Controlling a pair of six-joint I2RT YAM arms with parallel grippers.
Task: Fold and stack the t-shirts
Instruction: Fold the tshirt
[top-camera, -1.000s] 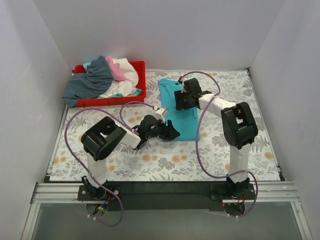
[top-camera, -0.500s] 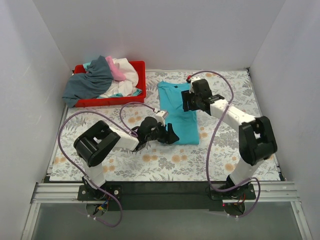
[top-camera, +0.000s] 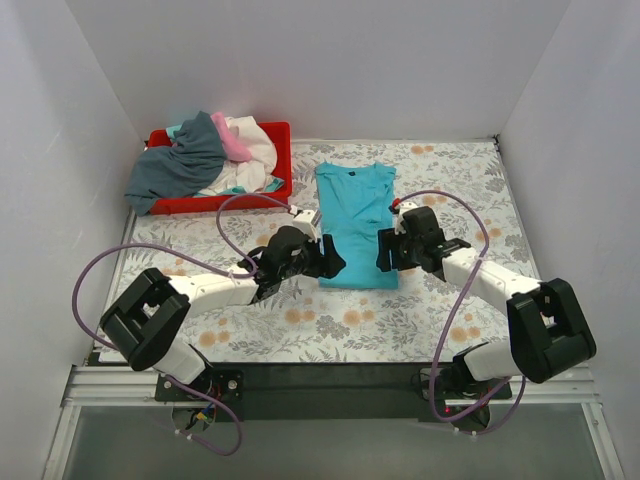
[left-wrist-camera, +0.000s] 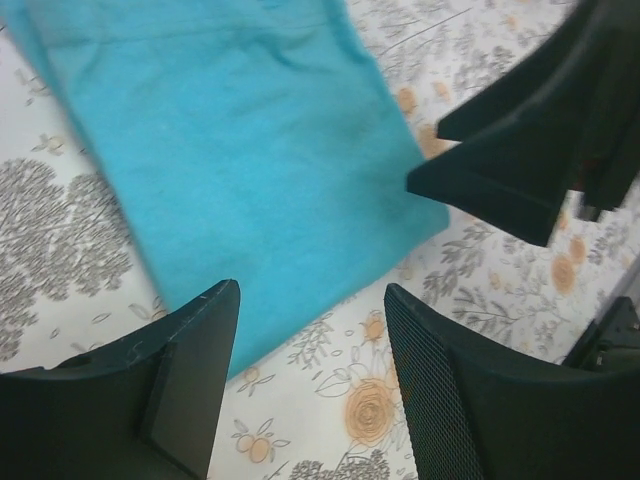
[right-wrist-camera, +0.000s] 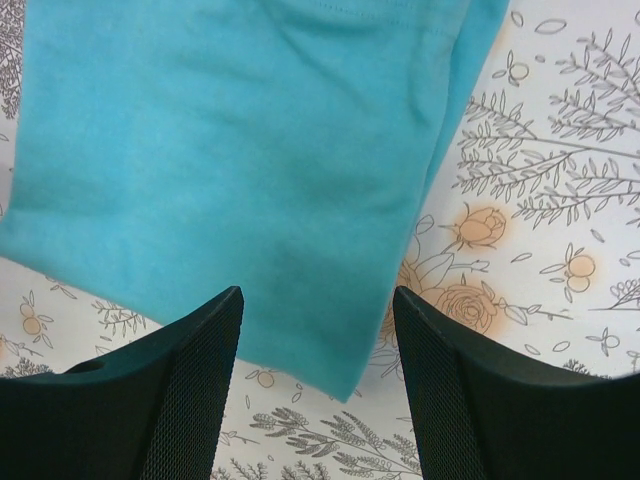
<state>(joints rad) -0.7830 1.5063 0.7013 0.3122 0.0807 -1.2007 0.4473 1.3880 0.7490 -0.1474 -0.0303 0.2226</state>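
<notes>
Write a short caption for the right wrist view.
Open right gripper above a corner of the turquoise t-shirt on the flowered table.

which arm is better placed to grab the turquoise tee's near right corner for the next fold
Right. The right gripper hangs open at that corner of the turquoise cloth t-shirt, which shows between its fingers in the wrist view. The left gripper, also open, is at the near left corner.

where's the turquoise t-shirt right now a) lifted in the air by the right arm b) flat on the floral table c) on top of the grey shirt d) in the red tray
b: the turquoise t-shirt lies flat on the floral table, outside the red tray, and the left fingers and right fingers stand open by its near corners, holding nothing.
</notes>
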